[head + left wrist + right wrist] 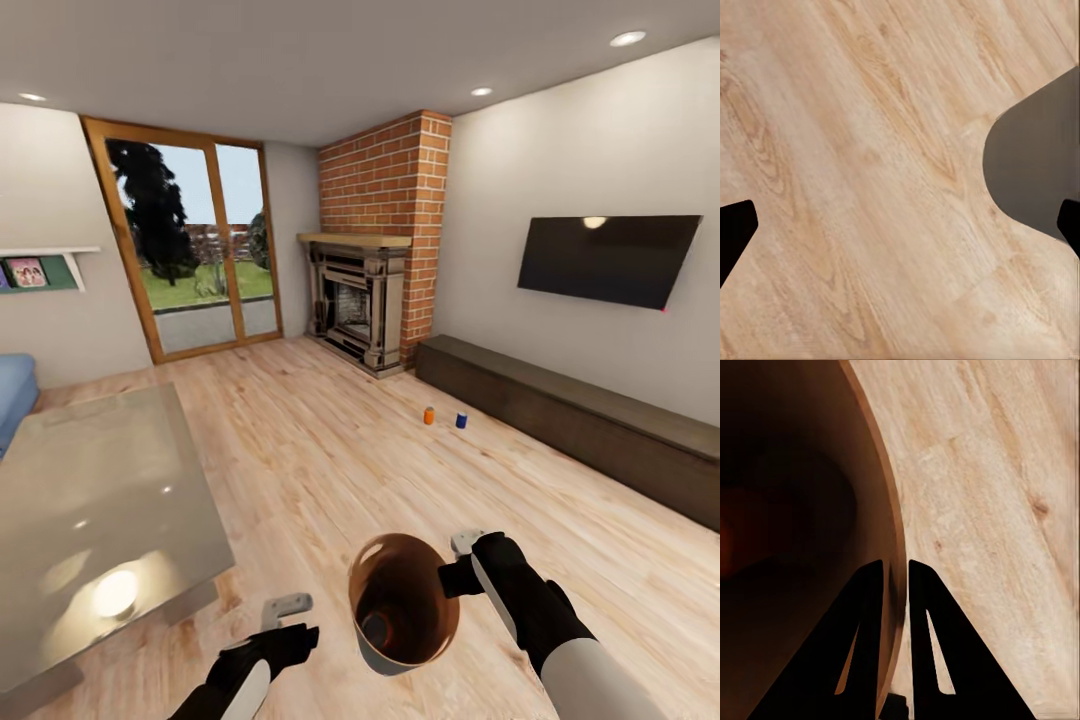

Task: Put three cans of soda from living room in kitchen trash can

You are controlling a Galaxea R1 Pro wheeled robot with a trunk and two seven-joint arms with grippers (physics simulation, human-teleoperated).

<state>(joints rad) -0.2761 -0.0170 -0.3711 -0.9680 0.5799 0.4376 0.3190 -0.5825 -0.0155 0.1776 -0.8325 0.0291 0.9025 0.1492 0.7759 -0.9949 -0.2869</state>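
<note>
Both arms are white with black wrists, each ending in a pincer with black fingers [288, 605].

Ahead of you the light wood floor [330, 450] carries an orange can [428, 415] and a blue can [461, 421], standing near each other by the long dark cabinet [570, 420].

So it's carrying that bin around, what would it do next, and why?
Probably roll forward toward the orange can and blue can standing on the floor by the long cabinet. The right gripper is pinching the bin's rim, the left gripper is open and empty, and both cans look too far to reach.
</note>
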